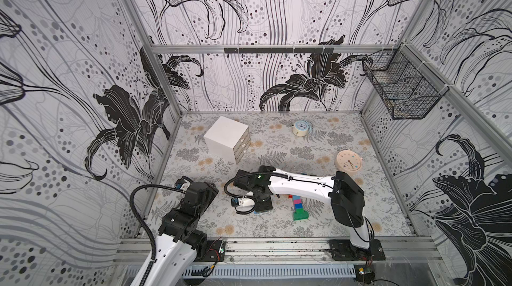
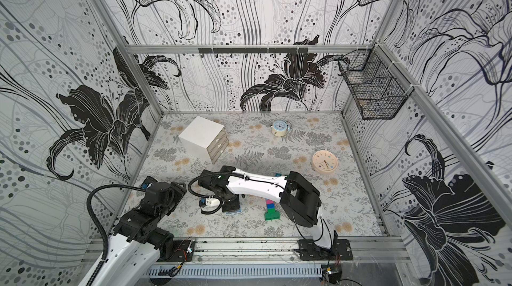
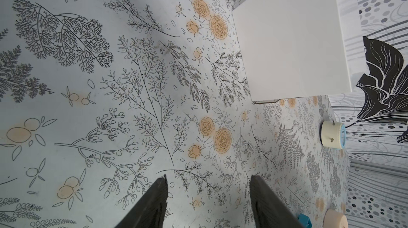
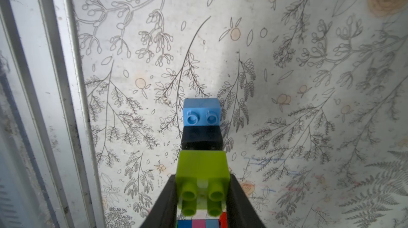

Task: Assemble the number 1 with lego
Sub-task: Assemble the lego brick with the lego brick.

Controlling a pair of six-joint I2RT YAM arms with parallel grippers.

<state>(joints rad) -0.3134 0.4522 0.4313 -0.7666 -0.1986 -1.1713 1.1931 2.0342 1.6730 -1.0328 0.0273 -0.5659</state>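
My right gripper (image 4: 202, 178) is shut on a lime lego brick (image 4: 202, 167). A black brick (image 4: 202, 137) and a light blue brick (image 4: 202, 114) are joined to it in a short column that points toward the table. In both top views this gripper (image 1: 261, 208) hangs low over the table's front middle and hides the column. Just right of it a lego stack (image 1: 298, 207) lies on the table, with a dark green base, then blue, pink, light blue and red bricks. My left gripper (image 3: 208, 185) is open over bare table at the front left.
A white drawer box (image 1: 227, 139) stands at the back left, a blue clock (image 1: 300, 128) at the back and a pink clock (image 1: 349, 161) on the right. A small teal brick (image 2: 278, 174) lies behind the right arm. A wire basket (image 1: 401, 90) hangs on the right wall.
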